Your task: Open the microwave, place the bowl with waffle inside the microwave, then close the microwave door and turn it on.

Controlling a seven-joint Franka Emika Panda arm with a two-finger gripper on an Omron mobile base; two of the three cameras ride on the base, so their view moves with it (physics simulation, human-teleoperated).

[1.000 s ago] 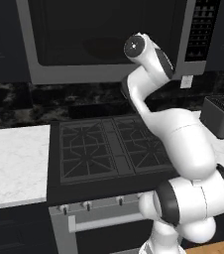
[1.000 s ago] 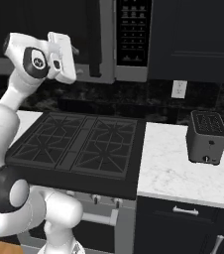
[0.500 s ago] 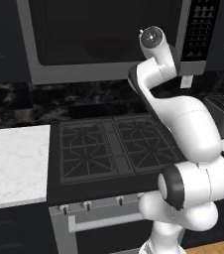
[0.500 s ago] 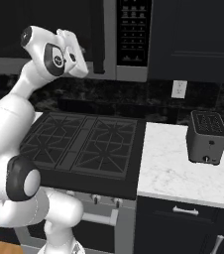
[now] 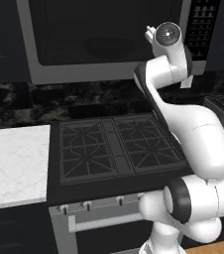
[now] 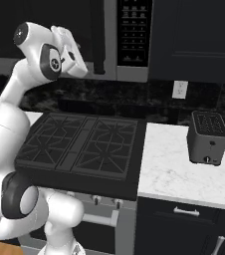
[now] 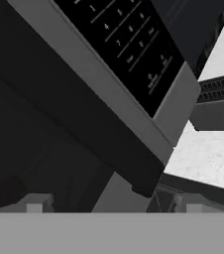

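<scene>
The microwave (image 5: pixel 109 69) hangs over the stove with its door (image 5: pixel 104 34) shut. A dark vertical handle (image 6: pixel 98 37) runs next to the black button panel (image 6: pixel 133 35). My gripper (image 6: pixel 80 63) is raised in front of the door's right side, near the handle's lower end and apart from it. In the hand view the handle (image 7: pixel 84 129) crosses the frame on a slant beside the button panel (image 7: pixel 129 49). My gripper (image 7: pixel 114 204) is open, its fingertips (image 7: pixel 34 202) wide apart with nothing between them. The bowl and the waffle are out of view.
A black gas stove (image 5: pixel 114 146) sits below the microwave, with an oven front (image 5: pixel 99 223) under it. White marble counters (image 5: pixel 12 163) (image 6: pixel 184 169) flank it. A dark slotted toaster (image 6: pixel 208 137) stands on the right counter, and a wall outlet (image 6: pixel 179 89) is behind it.
The arm has stretched upward and the hand has swung up and right toward the microwave's handle side. The door stays shut.
</scene>
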